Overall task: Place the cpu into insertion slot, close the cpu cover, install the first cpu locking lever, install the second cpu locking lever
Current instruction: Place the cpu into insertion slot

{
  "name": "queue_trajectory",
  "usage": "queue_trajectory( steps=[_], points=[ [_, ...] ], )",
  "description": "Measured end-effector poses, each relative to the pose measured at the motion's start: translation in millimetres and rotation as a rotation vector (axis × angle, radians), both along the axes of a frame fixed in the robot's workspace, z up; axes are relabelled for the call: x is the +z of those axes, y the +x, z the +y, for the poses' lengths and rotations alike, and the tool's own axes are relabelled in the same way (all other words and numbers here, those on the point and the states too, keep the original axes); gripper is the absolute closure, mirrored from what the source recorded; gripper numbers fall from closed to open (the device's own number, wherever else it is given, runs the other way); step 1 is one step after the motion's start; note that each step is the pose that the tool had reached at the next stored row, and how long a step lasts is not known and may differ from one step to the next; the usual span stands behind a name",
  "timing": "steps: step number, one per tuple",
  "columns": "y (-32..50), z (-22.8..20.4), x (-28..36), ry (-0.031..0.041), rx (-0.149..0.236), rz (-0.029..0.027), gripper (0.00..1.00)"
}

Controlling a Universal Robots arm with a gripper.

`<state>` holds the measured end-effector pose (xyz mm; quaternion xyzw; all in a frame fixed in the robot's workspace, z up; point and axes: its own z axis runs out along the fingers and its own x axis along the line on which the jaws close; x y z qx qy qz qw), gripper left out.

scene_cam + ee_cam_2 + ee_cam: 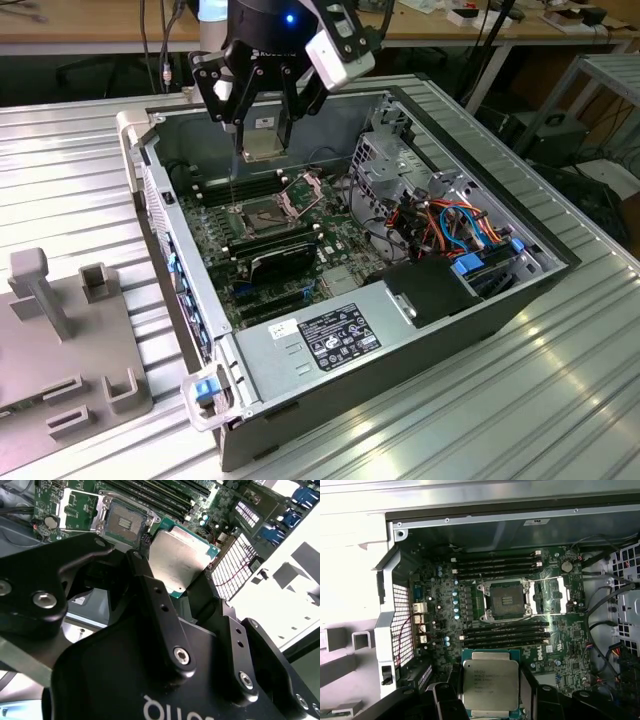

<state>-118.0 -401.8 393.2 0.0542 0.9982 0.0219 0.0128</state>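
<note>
An open computer case [400,365] sits on the ribbed metal surface [560,400], with its green motherboard [435,595] exposed inside. On the board the insertion slot [506,600] lies bare between 2 banks of long black memory slots [502,632]. The cpu cover [551,596] is swung open beside it. The claw [262,128] hangs above the board, its 2 fingers [142,580] closed on opposite edges of the cpu [490,686]. The chip's metal top shows in both wrist views. The cpu is held in the air, apart from the slot and not in it.
</note>
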Motion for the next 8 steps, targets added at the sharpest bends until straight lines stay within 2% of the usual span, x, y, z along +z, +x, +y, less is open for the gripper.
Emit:
queue_trajectory(
  steps=[8],
  points=[
    [0.0, 0.0, 0.0, 0.0000, -0.031, 0.0000, 0.45]
  ],
)
